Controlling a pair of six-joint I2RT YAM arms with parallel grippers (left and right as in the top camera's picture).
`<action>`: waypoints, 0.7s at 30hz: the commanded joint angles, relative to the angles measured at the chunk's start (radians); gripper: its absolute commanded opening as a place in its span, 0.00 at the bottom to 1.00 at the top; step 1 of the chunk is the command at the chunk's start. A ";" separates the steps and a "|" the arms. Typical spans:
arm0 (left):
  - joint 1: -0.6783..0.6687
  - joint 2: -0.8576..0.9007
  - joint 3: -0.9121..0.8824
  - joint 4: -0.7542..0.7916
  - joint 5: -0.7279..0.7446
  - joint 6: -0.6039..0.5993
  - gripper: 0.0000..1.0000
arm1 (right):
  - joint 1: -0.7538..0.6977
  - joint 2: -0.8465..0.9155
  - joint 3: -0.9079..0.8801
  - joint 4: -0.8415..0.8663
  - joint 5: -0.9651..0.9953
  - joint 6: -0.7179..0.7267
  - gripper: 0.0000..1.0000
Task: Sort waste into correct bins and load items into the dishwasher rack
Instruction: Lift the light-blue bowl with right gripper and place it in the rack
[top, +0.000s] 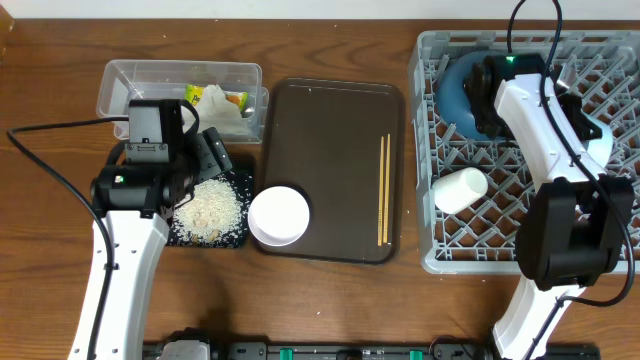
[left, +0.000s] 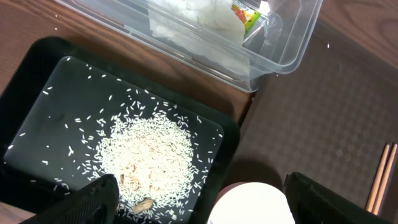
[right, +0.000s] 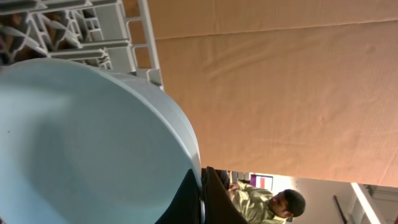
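Observation:
My left gripper (top: 213, 160) (left: 211, 202) is open and empty. It hovers over the black tray (top: 235, 160) (left: 37, 68), which holds a heap of rice (top: 210, 210) (left: 149, 155). The white bowl (top: 278, 215) (left: 252, 205) sits just right of the tray, between the jaws in the left wrist view. The clear tub (top: 120, 85) (left: 292, 37) holds the white napkin (top: 225, 118) (left: 193, 18) and the wrapper (top: 205, 97) (left: 245, 15). My right gripper (top: 482, 92) (right: 202, 199) is shut on the rim of the blue bowl (top: 458, 95) (right: 81, 143), which stands on edge in the grey dishwasher rack (top: 430, 262) (right: 112, 25). The pale cup (top: 460, 188) lies in the rack. The chopsticks (top: 383, 190) (left: 380, 177) lie on the brown tray (top: 335, 130).
The brown tray lies between the bins and the rack. The right arm reaches over the rack's right half. A peanut-like scrap (left: 144, 205) lies at the near edge of the rice. Wooden table (top: 330, 310) runs along the front.

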 joint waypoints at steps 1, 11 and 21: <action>0.004 0.006 0.011 0.000 -0.005 -0.006 0.88 | -0.012 0.014 -0.016 0.038 -0.031 -0.072 0.01; 0.004 0.006 0.011 0.000 -0.005 -0.006 0.88 | -0.076 0.014 -0.031 0.224 -0.115 -0.513 0.01; 0.004 0.006 0.011 0.000 -0.005 -0.006 0.88 | -0.072 0.014 -0.031 0.359 -0.269 -0.863 0.01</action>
